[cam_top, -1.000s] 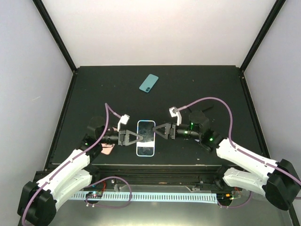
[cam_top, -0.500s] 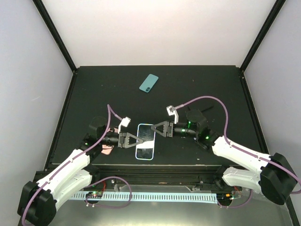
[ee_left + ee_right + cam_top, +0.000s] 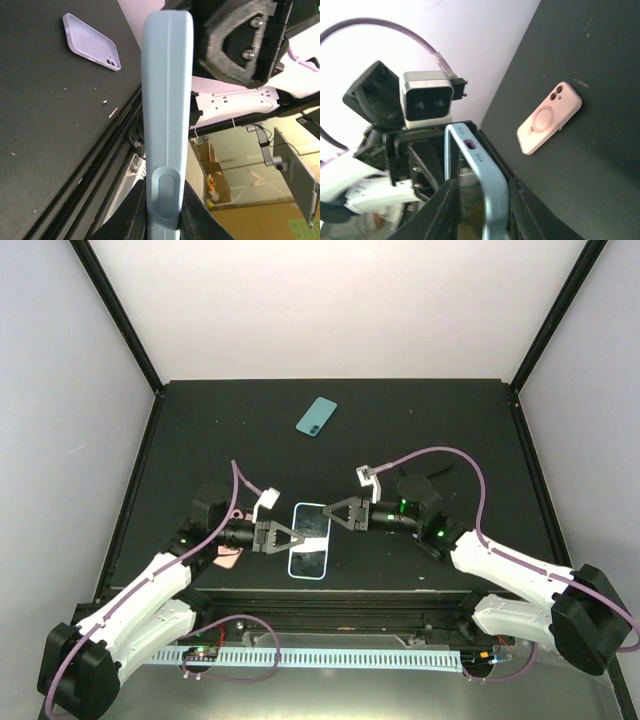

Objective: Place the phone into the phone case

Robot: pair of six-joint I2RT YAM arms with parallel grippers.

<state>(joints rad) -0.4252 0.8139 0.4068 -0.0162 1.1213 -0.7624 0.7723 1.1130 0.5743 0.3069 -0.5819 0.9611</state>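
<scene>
One slim, flat teal phone [image 3: 316,417] lies near the middle of the far edge of the black table [image 3: 200,440]. One smooth, round-cornered lavender case [image 3: 91,48] lies flat. At the near edge, the left gripper [image 3: 297,536] clamps one blue-rimmed phone [image 3: 310,540] and the right gripper is open around its edge. One ring-marked pink case [image 3: 549,118] lies flat.

Two phones: a teal phone [image 3: 316,417] high in the middle of the top view and a blue-rimmed phone [image 3: 311,538] at mid-frame from above. Two cases: a lavender case [image 3: 92,48], upper left of the left wrist view, and a pink case right of centre in the right wrist view. Two arms — left arm [image 3: 150,590], right arm [image 3: 510,568].
</scene>
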